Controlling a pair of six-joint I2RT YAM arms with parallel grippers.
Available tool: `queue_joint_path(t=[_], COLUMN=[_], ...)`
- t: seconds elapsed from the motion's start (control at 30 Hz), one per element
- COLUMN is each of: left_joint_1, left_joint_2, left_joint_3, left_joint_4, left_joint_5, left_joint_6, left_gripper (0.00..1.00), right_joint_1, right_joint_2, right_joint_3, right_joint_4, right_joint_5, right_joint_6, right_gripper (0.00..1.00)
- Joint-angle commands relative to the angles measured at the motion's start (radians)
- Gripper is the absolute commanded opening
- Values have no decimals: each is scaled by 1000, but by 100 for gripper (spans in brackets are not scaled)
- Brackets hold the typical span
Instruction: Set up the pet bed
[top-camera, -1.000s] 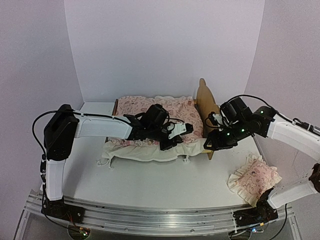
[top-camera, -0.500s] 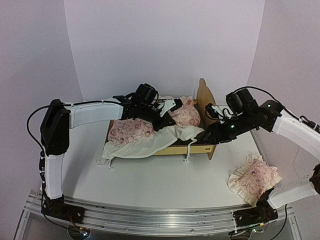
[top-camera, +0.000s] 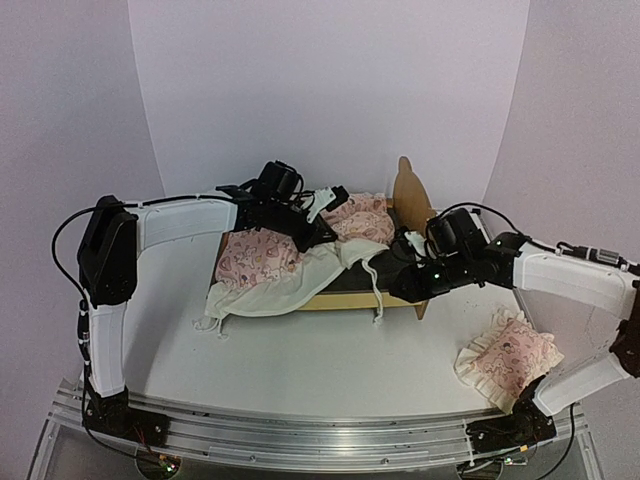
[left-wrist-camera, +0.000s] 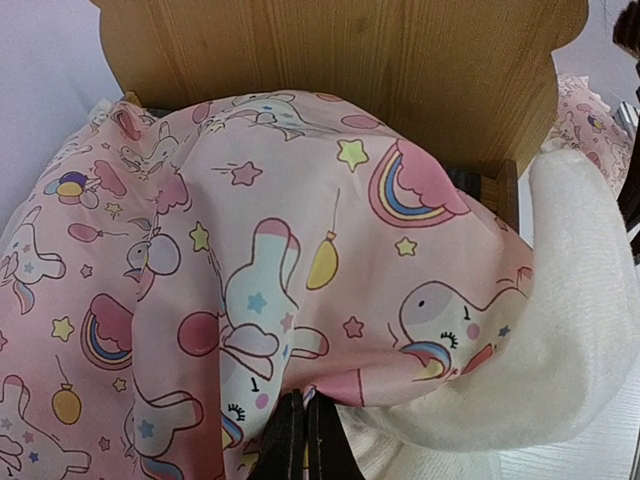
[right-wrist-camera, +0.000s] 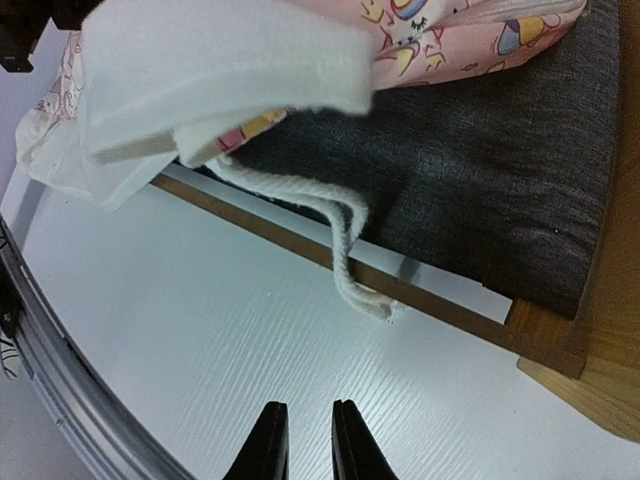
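Left gripper (left-wrist-camera: 298, 445) pinching cover (left-wrist-camera: 250, 250) over pet bed (top-camera: 408, 195), right gripper (right-wrist-camera: 305, 440) seemingly ajar

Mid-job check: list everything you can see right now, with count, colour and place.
pet bed: one, light wood frame with dark grey base, middle of the table.
cover: one, pink print with cream ruffle, bunched over the bed's left part, base bared on the right.
tie cord: one clearly seen, cream, hanging over the bed's near rail.
pillow: one, pink with ruffle, on the table near right.
table: one, white.
left gripper: shut on the cover, above the bed.
right gripper: slightly open, empty, above the table beside the near rail.
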Motion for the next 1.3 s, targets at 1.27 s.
queue_joint_path(t=[1.27], left_joint_1=[39], left_joint_2=[-47], left_joint_3=[-43], left_joint_4=[34], left_joint_5=[5], left_joint_6=[-4], left_gripper=[0], right_joint_1=[20], right_joint_2=[249], right_joint_3=[18], right_joint_4=[498], right_joint_5=[165], right_joint_6=[-185], right_gripper=[35])
